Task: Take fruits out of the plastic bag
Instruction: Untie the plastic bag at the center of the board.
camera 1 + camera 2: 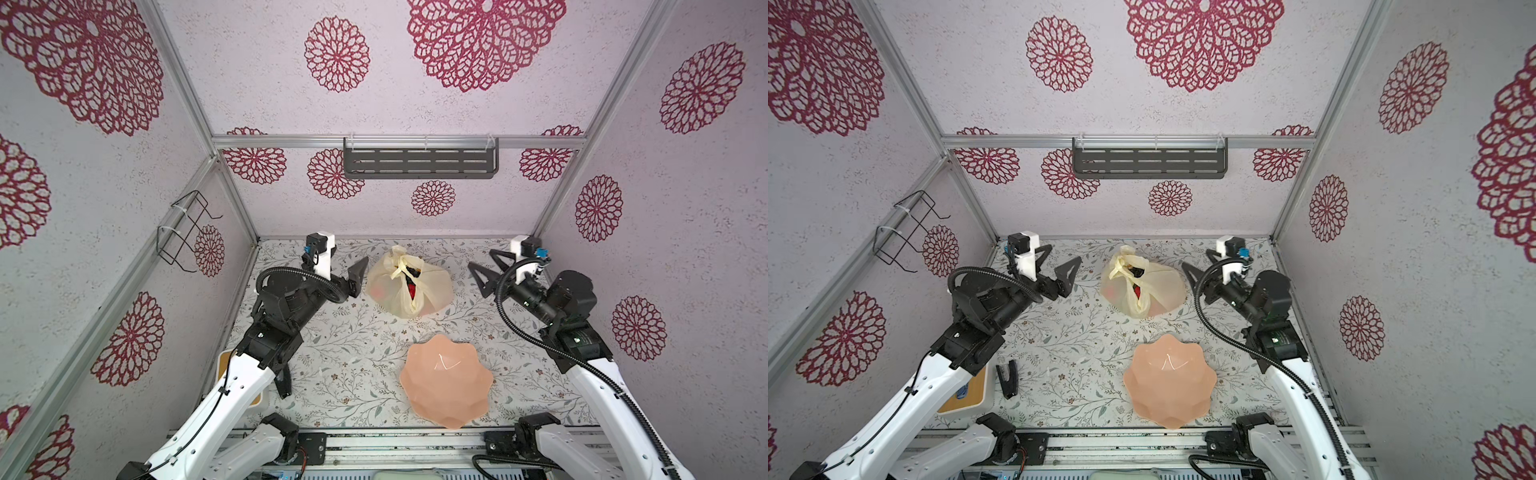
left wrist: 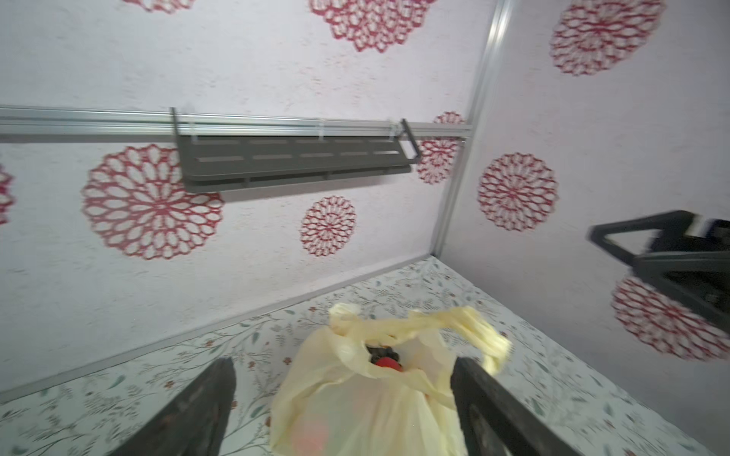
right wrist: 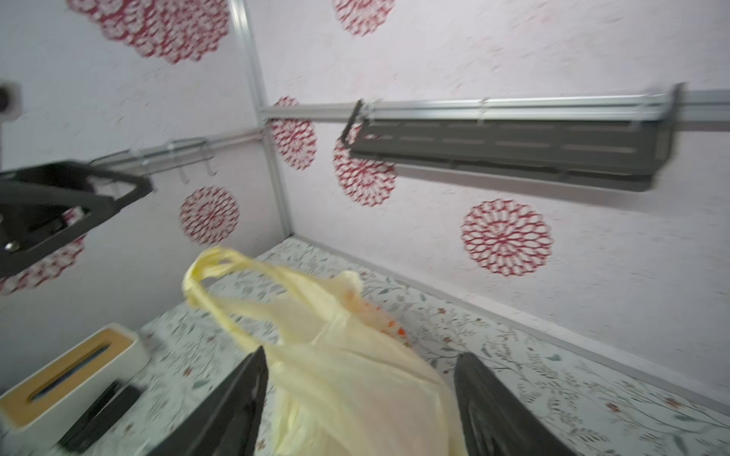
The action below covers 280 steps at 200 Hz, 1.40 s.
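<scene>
The cream-yellow plastic bag (image 1: pixel 409 291) (image 1: pixel 1158 286) stands at the back middle of the table, its mouth partly open and its loop handles (image 3: pixel 221 268) up. Inside the mouth I see a red fruit (image 2: pixel 389 363) (image 1: pixel 411 291) under a dark grape bunch (image 2: pixel 381 351); a pinkish shape shows faintly through the film, and the other fruits are hidden. My left gripper (image 1: pixel 1059 262) (image 2: pixel 343 363) hovers open just left of the bag, pointing at it. To the bag's right, my right gripper (image 1: pixel 484 264) (image 3: pixel 361 355) is open too. Neither touches the bag.
A wavy-edged pink bowl (image 1: pixel 446 382) (image 1: pixel 1169 382) sits near the front, right of centre. A white box with a wooden top (image 1: pixel 963 395) and a black object (image 1: pixel 1007 378) lie at the front left. A grey shelf (image 1: pixel 419 162) hangs on the back wall, a wire rack (image 1: pixel 187 232) on the left wall.
</scene>
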### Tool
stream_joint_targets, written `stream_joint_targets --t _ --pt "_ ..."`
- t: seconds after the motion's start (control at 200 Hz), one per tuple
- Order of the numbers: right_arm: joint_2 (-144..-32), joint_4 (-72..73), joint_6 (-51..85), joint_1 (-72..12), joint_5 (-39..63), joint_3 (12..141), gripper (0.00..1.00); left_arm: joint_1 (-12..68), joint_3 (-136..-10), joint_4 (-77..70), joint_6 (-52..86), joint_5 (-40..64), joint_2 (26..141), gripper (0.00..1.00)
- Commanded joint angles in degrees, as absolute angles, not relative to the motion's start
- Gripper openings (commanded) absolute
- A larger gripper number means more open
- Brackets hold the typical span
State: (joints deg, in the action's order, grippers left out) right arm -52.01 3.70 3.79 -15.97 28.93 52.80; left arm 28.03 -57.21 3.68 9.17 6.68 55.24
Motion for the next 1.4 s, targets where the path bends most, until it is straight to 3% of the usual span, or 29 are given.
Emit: stream_joint_targets --t 0.0,0.2,0.425,0.666,0.796,1.056,1.136,1.216,1.276,1.326,1.396 --pt "-53.44 -1.4 -3.49 -20.56 32.24 54.23 0.75 29.59 -55.71 9.4 8.53 16.16 54.69 0.89" --pt "-58.21 -1.09 -8.73 -25.69 28.86 56.17 0.66 31.09 -51.6 2.98 8.38 15.78 56.32 0.8" --pt "-63.18 -0.71 -13.77 -32.37 21.67 59.55 0.71 32.1 -51.4 -1.64 7.24 16.26 61.3 0.77" --pt "-68.63 -0.51 -15.97 -37.97 12.34 63.36 0.69 32.91 -53.72 -2.28 4.71 15.22 64.89 0.73" --pt "-71.05 -0.62 -16.26 -39.15 10.15 65.12 0.6 32.97 -55.32 -2.61 3.75 13.5 66.49 0.67" --pt "-73.0 -0.05 -15.67 -40.34 6.07 67.15 0.17 33.14 -57.96 -3.66 2.75 11.28 69.81 0.51" --pt "-72.47 0.82 -15.51 -40.6 5.75 66.61 0.13 33.23 -58.69 -4.06 2.65 11.42 70.51 0.52" --pt "-71.75 2.37 -14.84 -40.86 5.58 65.77 0.12 33.34 -59.13 -5.23 2.81 10.48 71.35 0.7" --pt "-71.33 3.12 -13.72 -41.06 5.79 65.36 0.12 33.54 -59.13 -6.6 2.99 9.94 71.95 0.71" --pt "-71.1 3.78 -12.74 -41.13 6.25 64.72 0.12 33.55 -59.26 -7.49 2.82 10.24 72.68 0.67" --pt "-70.73 4.71 -11.57 -41.2 5.85 63.78 0.11 33.5 -60.47 -7.51 2.72 9.78 73.99 0.5"
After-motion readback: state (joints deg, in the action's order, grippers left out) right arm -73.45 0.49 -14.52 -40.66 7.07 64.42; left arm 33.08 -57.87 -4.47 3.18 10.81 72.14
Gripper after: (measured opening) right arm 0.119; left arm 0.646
